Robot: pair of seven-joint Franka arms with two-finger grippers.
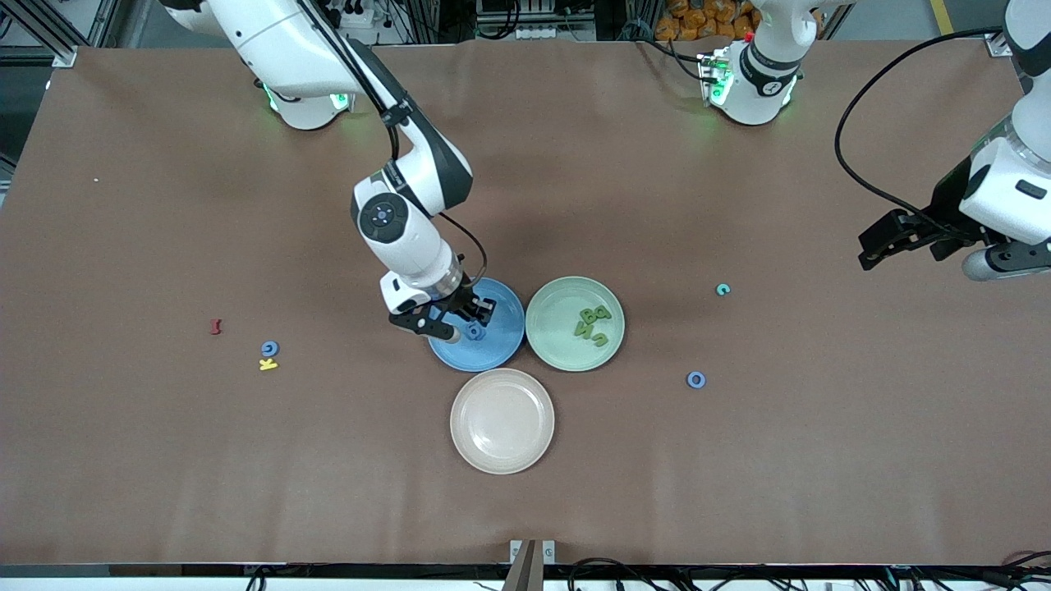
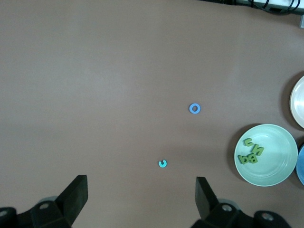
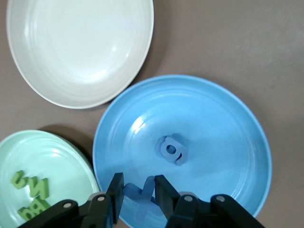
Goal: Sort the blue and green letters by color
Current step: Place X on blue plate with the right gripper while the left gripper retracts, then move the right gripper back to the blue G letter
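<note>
My right gripper (image 1: pixel 461 318) is low over the blue plate (image 1: pixel 502 335) and shut on a blue letter (image 3: pixel 142 192). A second blue letter (image 3: pixel 172 149) lies in that plate. Several green letters (image 1: pixel 593 322) lie in the green plate (image 1: pixel 548 328) beside it. A blue ring letter (image 1: pixel 695 379) and a teal C (image 1: pixel 722 289) lie on the table toward the left arm's end. Another blue letter (image 1: pixel 269 348) lies toward the right arm's end. My left gripper (image 1: pixel 872 246) waits open and empty above the table at its own end; its wrist view shows the ring (image 2: pixel 194 108) and the C (image 2: pixel 163 163).
An empty beige plate (image 1: pixel 502 420) sits nearer the front camera than the two coloured plates. A yellow K (image 1: pixel 268 364) and a red letter (image 1: pixel 216 327) lie by the blue letter toward the right arm's end.
</note>
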